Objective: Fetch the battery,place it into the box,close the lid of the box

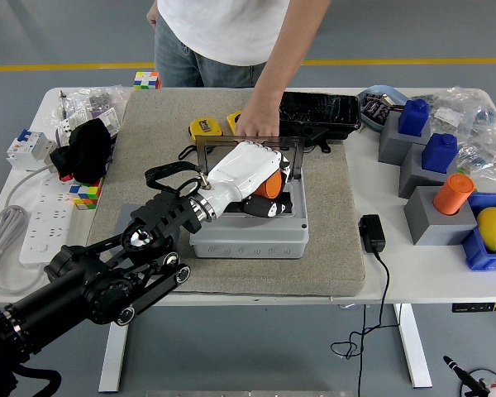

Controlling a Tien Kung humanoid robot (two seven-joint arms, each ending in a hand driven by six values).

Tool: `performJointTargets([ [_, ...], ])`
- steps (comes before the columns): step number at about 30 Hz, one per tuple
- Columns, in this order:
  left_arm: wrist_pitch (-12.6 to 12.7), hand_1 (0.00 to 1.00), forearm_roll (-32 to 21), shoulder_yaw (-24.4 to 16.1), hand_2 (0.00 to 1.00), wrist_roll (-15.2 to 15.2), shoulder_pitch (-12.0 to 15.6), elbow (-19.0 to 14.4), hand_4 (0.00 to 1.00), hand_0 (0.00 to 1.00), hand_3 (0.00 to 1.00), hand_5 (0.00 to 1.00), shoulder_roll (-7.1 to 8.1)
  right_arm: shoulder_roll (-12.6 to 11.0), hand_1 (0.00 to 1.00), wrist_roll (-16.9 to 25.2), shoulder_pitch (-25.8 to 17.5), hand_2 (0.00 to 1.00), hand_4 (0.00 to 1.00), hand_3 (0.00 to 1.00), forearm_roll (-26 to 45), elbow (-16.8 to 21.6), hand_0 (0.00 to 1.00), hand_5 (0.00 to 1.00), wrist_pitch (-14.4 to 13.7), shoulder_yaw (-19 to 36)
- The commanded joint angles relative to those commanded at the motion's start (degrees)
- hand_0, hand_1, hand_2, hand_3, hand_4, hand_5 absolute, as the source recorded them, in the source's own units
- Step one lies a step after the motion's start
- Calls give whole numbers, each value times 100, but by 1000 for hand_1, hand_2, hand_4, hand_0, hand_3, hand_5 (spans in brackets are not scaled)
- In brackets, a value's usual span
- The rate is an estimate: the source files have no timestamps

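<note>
battery (269, 187) orange, mostly hidden, axis unclear | left hand (246, 172) curled around it over box (248, 236)

Your left hand (246, 172) fills the grey box (248, 236) opening; the upright lid (246, 145) and a person's hand (256, 128) block the far side. Mat (331, 223) right of the box is bare up to the black adapter (372, 233).

Grey floor (66, 33) with a yellow line (397, 61) behind the white table (413, 281).
</note>
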Motion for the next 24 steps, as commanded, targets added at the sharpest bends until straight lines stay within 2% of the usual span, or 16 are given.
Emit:
performJointTargets([
  [4, -16, 121, 9, -47, 173, -27, 14, -14, 628, 101, 198, 227, 14, 0, 823, 2, 6, 794, 998, 843, 29, 0, 853, 998, 3, -15],
  [5, -16, 125, 14, -50, 176, -31, 16, -22, 748, 108, 203, 304, 17, 0, 823, 3, 8, 794, 998, 843, 39, 0, 853, 998, 3, -25],
  [10, -45, 125, -9, -76, 176, -59, 21, -18, 748, 108, 203, 304, 13, 4, 823, 5, 14, 794, 998, 843, 64, 0, 853, 998, 6, -47],
  [11, -62, 128, -18, -77, 180, -63, 27, -7, 846, 113, 207, 379, 12, 5, 823, 5, 13, 794, 998, 843, 61, 0, 854, 998, 5, -42],
  [16, -115, 128, -33, -75, 180, -77, 63, 54, 846, 113, 207, 379, 7, 1, 823, 4, 10, 794, 998, 843, 55, 0, 854, 998, 2, -33],
  [17, -126, 131, -39, -73, 182, -79, 68, 56, 876, 119, 211, 428, 7, 0, 821, 3, 11, 794, 998, 843, 53, 0, 854, 998, 2, -29],
  [22, -162, 131, -95, -51, 182, -105, 105, 85, 876, 119, 211, 428, -9, -4, 821, 1, 13, 794, 998, 843, 47, 0, 854, 998, 4, -26],
  [23, -165, 135, -107, -51, 185, -111, 108, 86, 907, 121, 216, 539, -10, -3, 822, 0, 14, 794, 998, 843, 45, 0, 852, 998, 4, -22],
  [24, -169, 135, -124, -53, 185, -118, 107, 88, 907, 121, 216, 539, -11, -3, 822, 0, 14, 794, 998, 843, 46, 0, 852, 998, 4, -22],
])
